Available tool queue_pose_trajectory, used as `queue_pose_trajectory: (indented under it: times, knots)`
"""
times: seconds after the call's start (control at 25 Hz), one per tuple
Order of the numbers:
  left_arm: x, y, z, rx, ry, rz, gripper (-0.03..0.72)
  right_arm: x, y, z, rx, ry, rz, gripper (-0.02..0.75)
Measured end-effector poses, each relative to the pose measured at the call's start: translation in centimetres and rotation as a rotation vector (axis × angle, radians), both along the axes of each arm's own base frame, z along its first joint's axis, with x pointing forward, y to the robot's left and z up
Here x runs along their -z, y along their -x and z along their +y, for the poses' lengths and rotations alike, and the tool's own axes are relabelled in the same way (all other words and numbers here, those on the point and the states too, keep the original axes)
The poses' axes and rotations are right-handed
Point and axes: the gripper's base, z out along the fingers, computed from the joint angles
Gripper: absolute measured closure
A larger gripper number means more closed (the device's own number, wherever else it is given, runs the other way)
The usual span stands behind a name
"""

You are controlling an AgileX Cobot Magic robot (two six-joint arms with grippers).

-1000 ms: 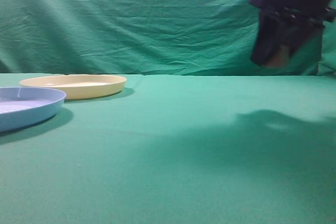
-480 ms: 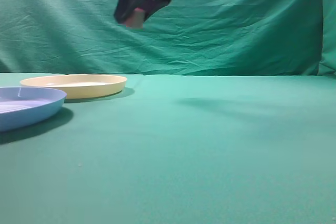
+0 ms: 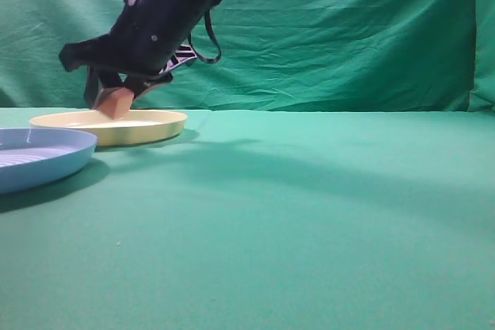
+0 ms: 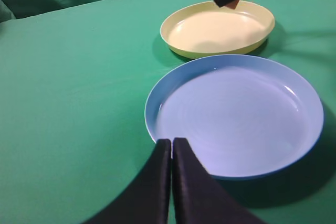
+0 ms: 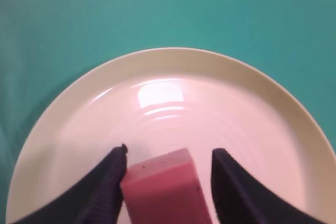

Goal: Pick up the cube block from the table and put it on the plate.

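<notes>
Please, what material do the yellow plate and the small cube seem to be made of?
The pale yellow plate looks like smooth, glossy plastic: a bright light reflection sits on its centre. The cube block looks matte, with no shine and a few dark specks; perhaps foam or painted wood, I cannot tell.

A wide, round, light blue plastic plate lies at the left edge in the exterior view — shallow, with a low rim and fine rings on its inner floor. From the left wrist view the same plate has nothing in it. Behind everything hangs a wrinkled green cloth backdrop — it fills the whole back wall.
</notes>
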Motion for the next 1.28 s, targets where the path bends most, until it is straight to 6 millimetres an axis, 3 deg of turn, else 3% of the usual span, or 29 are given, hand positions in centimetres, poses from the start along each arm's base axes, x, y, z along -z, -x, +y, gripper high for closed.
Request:
queue_pose_trajectory:
  times: [0.16,0.28,0.4,0.52,0.68,0.8,0.92,1.04,1.16,1.28]
  knots:
    - [0.0,0.0,0.0,0.0,0.0,0.0,0.688,0.7,-0.1,0.0,0.0,0.007,0.002,0.108]
    - [0.0,0.0,0.0,0.0,0.0,0.0,0.688,0.0,0.1,0.0,-0.012,0.013,0.002,0.093]
    - [0.0,0.0,0.0,0.0,0.0,0.0,0.688,-3.3,0.6,-1.0,-0.044,0.027,0.038,0.093]
    - [0.0,0.0,0.0,0.0,0.0,0.0,0.688,-8.8,1.2,-3.8,-0.011,0.009,0.137,0.27]
    - [0.0,0.0,0.0,0.0,0.0,0.0,0.688,-15.6,2.2,-10.1,0.106,0.061,0.268,0.63]
    - [0.0,0.0,0.0,0.0,0.0,0.0,0.688,-19.6,3.0,-14.9,0.209,0.094,0.315,0.738]
    - [0.0,0.0,0.0,0.0,0.0,0.0,0.688,-23.7,4.5,-19.1,0.285,0.084,0.286,0.738]
    - [0.0,0.0,0.0,0.0,0.0,0.0,0.688,-27.4,7.7,-22.8,0.357,0.078,0.184,0.738]
    - [0.0,0.0,0.0,0.0,0.0,0.0,0.688,-28.6,11.7,-25.3,0.398,0.057,0.109,0.738]
    - [0.0,0.0,0.0,0.0,0.0,0.0,0.688,-27.6,15.6,-27.0,0.416,0.016,0.06,0.738]
